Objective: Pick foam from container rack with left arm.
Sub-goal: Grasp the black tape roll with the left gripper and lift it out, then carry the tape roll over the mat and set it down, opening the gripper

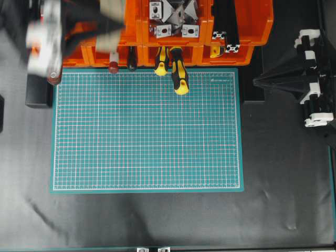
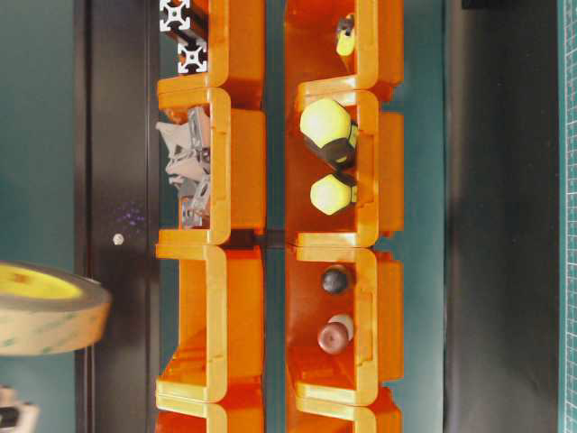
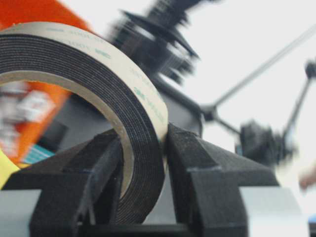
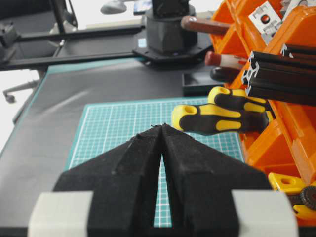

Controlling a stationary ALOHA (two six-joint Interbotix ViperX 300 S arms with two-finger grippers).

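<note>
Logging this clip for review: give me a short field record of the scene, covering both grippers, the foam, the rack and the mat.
left gripper: shut on the foam, fingers pinching the roll's band from both sides
foam: held on edge, black band with cream liner, clear of the bins
container rack: orange bins along the top edge of the mat, holding brackets, black rails, tool handles
right gripper: shut, holding nothing, at the right side
cutting mat: green, two yellow-black handles overhang it
</note>
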